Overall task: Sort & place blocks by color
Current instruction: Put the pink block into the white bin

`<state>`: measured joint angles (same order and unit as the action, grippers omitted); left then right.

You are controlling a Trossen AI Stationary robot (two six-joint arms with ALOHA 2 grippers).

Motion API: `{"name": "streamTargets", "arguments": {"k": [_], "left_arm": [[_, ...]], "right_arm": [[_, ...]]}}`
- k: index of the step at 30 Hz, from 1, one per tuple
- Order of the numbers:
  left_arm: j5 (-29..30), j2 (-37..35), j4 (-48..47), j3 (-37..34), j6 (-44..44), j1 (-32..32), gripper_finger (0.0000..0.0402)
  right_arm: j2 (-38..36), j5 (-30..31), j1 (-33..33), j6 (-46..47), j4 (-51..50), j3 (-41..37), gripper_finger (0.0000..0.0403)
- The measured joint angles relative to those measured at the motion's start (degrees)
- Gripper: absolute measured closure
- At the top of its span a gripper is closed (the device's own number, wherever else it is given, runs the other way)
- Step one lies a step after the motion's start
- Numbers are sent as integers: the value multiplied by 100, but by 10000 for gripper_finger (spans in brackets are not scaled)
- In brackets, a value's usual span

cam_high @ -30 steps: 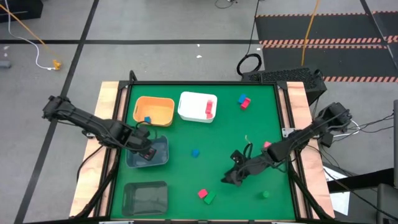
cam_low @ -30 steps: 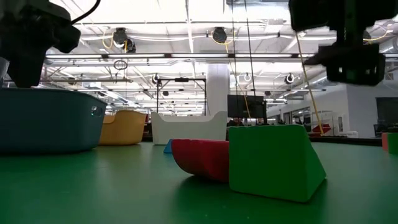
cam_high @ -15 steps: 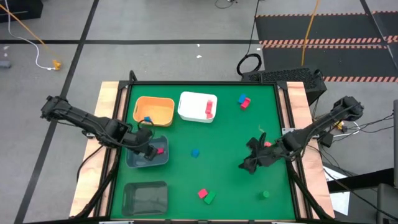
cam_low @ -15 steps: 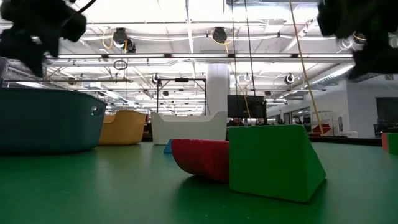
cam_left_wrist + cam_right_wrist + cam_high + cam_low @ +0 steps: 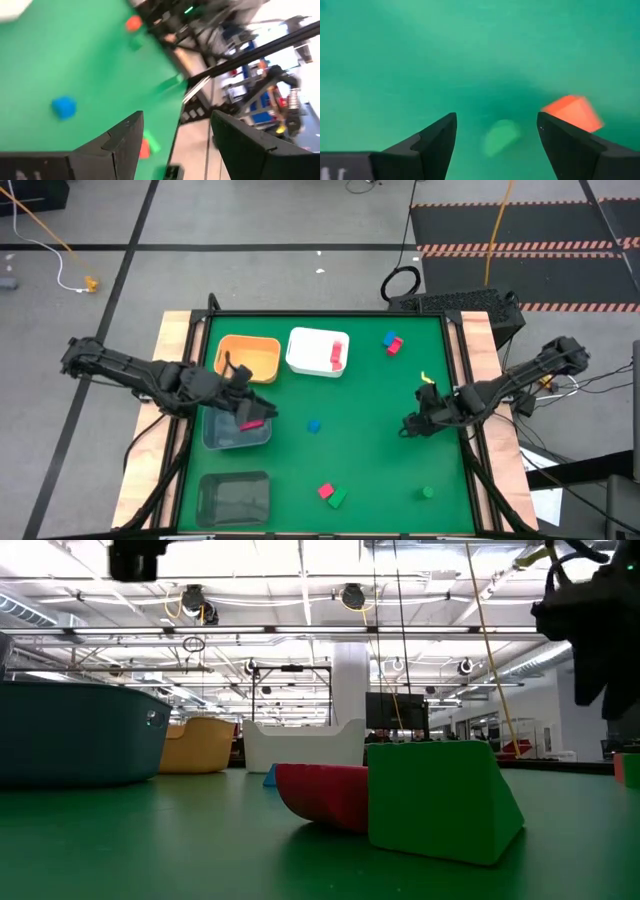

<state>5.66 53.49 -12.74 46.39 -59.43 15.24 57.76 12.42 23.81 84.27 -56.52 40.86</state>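
My left gripper [image 5: 258,410] [image 5: 175,117] hangs open above the blue-grey bin [image 5: 225,438], nothing between its fingers. A red block [image 5: 252,423] lies in that bin. My right gripper [image 5: 410,425] [image 5: 495,117] stands open over the green mat near the right edge, pointing steeply down; a red-orange block [image 5: 572,112] and a blurred green block [image 5: 501,136] lie just beyond its fingers. A blue block [image 5: 314,425] lies mid-table. A red block [image 5: 325,491] and a green block [image 5: 337,498] touch near the front. Another green block [image 5: 427,492] lies front right.
An orange bin [image 5: 262,348] holds a blue block [image 5: 237,371]. A white bin [image 5: 305,352] holds a red bar [image 5: 337,353]. A dark bin [image 5: 235,498] stands front left. A blue block [image 5: 388,339] and a red block [image 5: 394,346] lie far right.
My left gripper has risen out of the blue-grey bin and tipped up toward level; a red block now lies in the bin, apart from it. My right gripper has gone toward the table's right and far edges and tipped steeply downward.
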Motion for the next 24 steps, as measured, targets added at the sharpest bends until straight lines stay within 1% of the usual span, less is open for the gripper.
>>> {"name": "streamTargets", "arguments": {"k": [3, 7, 10, 12, 14, 17, 20, 24], "left_arm": [[-21, -7, 285, 7, 317, -136, 167], [-221, -38, 332, 7, 501, -284, 167], [-367, -31, 296, 7, 534, -344, 167], [-416, -35, 302, 7, 583, -373, 167], [-418, -33, 294, 7, 643, -373, 167], [-418, -33, 295, 7, 687, -371, 167], [-418, -33, 295, 7, 683, -371, 167], [-392, -33, 299, 7, 603, -371, 167]], "right_arm": [[0, -32, -195, -705, -457, 0, 147], [-2, -74, -437, -1127, -1030, 11, 153], [0, -444, -605, -1523, -1008, 11, 149], [1, -579, -664, -1743, -762, -7, 143], [27, -587, -718, -1952, -650, -4, 135], [61, -493, -814, -2114, -950, -2, 125], [59, -484, -900, -2356, -1017, -2, 119], [59, -467, -946, -3162, -1009, -2, 117]]}}
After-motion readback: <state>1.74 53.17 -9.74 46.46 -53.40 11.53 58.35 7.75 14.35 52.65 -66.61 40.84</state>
